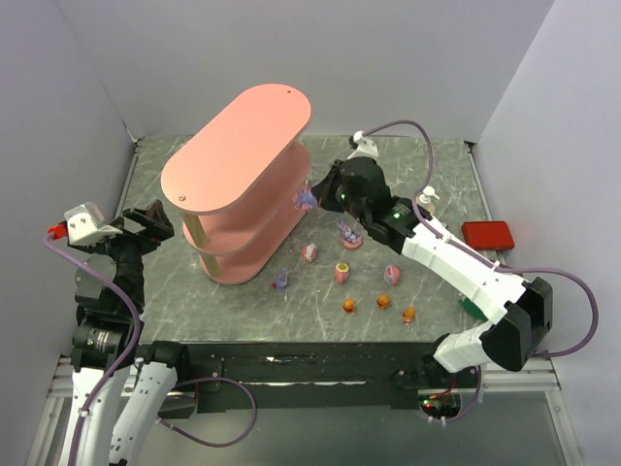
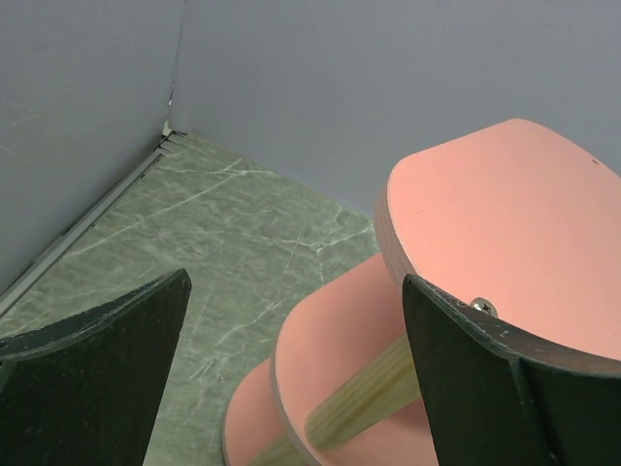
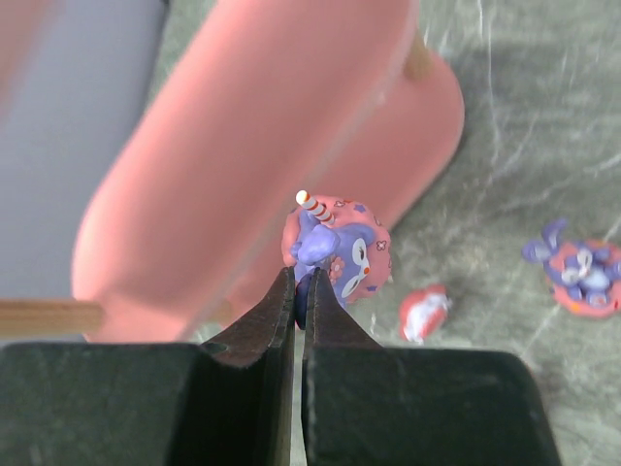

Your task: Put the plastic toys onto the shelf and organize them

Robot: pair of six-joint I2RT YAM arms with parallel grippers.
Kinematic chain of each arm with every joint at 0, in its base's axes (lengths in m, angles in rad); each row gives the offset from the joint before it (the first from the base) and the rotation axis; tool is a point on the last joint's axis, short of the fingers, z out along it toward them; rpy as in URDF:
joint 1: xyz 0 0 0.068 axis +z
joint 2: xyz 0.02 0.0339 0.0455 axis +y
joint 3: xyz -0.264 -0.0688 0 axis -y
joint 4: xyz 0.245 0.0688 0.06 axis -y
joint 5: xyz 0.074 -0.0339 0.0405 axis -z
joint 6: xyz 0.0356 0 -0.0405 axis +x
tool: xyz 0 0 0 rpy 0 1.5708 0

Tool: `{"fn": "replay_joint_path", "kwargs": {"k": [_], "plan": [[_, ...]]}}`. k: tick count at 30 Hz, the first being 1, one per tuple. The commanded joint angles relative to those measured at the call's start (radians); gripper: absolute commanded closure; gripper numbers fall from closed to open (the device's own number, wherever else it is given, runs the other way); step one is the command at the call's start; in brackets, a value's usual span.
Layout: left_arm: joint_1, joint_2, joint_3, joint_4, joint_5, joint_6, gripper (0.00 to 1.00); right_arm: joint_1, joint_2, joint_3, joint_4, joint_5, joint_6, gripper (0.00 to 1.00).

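The salmon-pink three-tier shelf (image 1: 238, 180) stands left of centre. My right gripper (image 1: 318, 192) is shut on a purple bunny (image 1: 307, 200) and holds it in the air beside the shelf's right end, level with the middle tier. In the right wrist view the gripper (image 3: 300, 282) pinches the bunny (image 3: 340, 254) by one ear, with the shelf (image 3: 243, 146) behind it. Another bunny (image 1: 347, 233), pink-and-white egg toys (image 1: 309, 252), a small purple toy (image 1: 280, 281) and orange toys (image 1: 383, 302) lie on the table. My left gripper (image 1: 146, 223) is open and empty, left of the shelf (image 2: 505, 223).
A cream pump bottle (image 1: 427, 199) stands behind my right arm. A flat red box (image 1: 487, 234) lies at the right edge. Grey walls close the back and both sides.
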Motion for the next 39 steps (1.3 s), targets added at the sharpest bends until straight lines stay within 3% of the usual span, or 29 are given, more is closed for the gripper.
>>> {"fn": "replay_joint_path", "kwargs": {"k": [1,19,31,39], "plan": [[0.009,0.001,-0.005,0.021,0.008,-0.008,0.04,-0.016,0.022,0.098,0.060,0.055,0.004,1.00],[0.019,0.001,-0.008,0.022,0.022,-0.013,0.04,-0.073,0.007,0.165,0.083,0.057,-0.014,1.00],[0.032,0.002,-0.009,0.025,0.041,-0.019,0.04,-0.079,0.039,0.452,-0.084,0.169,-0.029,1.00],[0.036,0.004,-0.009,0.024,0.051,-0.024,0.04,-0.080,0.093,0.540,-0.049,0.102,0.018,1.00]]}}
